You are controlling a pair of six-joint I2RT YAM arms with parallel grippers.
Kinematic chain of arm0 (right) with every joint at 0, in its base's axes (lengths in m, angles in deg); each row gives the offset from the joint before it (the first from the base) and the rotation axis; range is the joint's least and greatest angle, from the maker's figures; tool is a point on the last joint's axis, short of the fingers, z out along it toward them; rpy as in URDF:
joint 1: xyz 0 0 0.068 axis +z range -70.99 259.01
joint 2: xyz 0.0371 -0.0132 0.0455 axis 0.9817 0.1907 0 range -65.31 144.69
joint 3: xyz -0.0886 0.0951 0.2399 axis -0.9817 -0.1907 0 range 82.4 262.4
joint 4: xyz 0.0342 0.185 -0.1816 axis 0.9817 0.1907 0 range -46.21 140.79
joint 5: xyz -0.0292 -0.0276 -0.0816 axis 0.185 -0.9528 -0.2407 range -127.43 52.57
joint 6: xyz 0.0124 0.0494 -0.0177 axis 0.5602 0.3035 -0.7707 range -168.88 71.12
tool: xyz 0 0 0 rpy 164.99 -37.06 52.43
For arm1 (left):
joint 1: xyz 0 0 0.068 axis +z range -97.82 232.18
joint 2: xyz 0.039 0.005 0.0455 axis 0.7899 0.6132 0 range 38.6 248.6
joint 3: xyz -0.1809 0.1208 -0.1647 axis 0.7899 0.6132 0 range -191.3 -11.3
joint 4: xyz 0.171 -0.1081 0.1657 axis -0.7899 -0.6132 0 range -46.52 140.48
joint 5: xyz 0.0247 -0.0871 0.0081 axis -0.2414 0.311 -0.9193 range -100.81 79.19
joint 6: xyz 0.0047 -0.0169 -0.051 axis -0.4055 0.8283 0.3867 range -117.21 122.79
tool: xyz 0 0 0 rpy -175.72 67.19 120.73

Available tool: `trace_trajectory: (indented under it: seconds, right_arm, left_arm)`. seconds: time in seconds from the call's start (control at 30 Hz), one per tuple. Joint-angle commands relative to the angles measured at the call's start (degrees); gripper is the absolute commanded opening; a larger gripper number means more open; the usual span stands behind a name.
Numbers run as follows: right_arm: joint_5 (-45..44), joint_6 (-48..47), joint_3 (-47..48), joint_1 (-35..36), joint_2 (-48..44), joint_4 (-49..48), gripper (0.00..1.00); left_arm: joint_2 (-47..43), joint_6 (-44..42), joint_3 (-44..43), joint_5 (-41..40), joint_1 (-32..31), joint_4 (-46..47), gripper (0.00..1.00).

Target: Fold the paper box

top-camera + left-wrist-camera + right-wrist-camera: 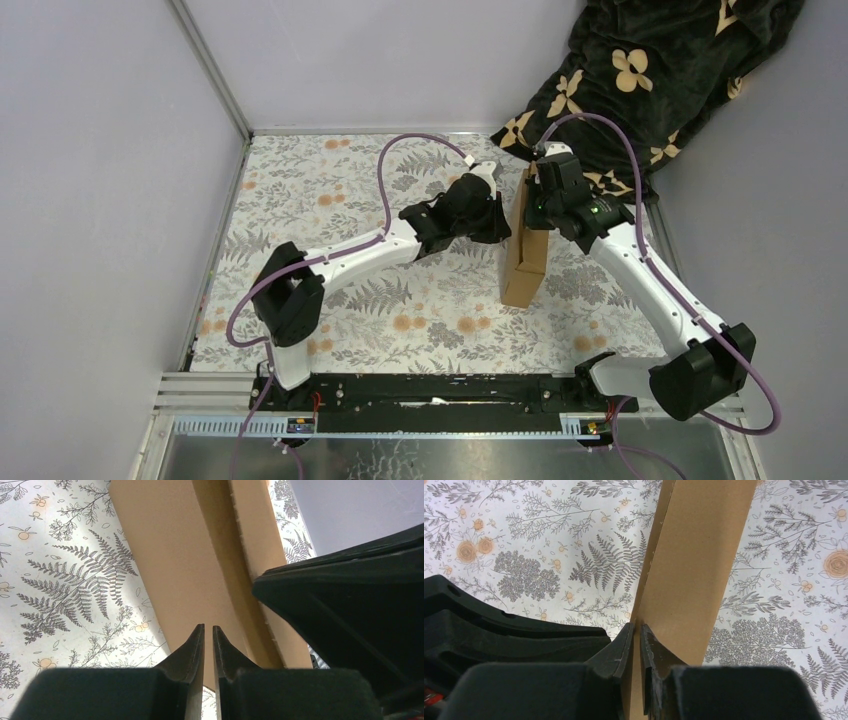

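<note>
One paper box (524, 262) stands at centre right of the top view. It looks like a single piece of cardboard, though its folded layers are hard to separate from above. There are two robot arms, the left arm (350, 255) at lower left and the right arm (650, 285) at lower right. There are two grippers, the left gripper (208, 627) and the right gripper (636, 626), with four fingers (196, 647) in all. Two purple cables run one per arm, the left cable (420, 136) and the right cable (590, 116). One dark flowered blanket (650, 80) lies at upper right. One floral tablecloth (330, 180) lies underneath.

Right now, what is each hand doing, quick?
Left fingers: almost shut, apparently empty, beside the paper box.
Right fingers: shut on the paper box's edge.
</note>
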Motion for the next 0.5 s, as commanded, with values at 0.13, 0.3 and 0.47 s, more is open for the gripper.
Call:
trace_trajectory:
  seconds: [0.13, 0.3, 0.47]
  right_arm:
    - [2.14, -0.08, -8.09, -0.26, 0.00, 0.75, 0.14]
    - [2.05, 0.13, -9.00, -0.22, 0.14, 0.43, 0.14]
    - [2.89, 0.42, -9.17, -0.33, 0.33, -0.06, 0.14]
  left_arm:
    - [-0.45, -0.38, -0.28, 0.85, 0.14, 3.93, 0.16]
    - [-4.74, -0.39, 3.04, 0.16, 0.16, 3.89, 0.16]
    - [-11.42, 0.56, 8.25, 1.22, -0.16, 4.62, 0.16]
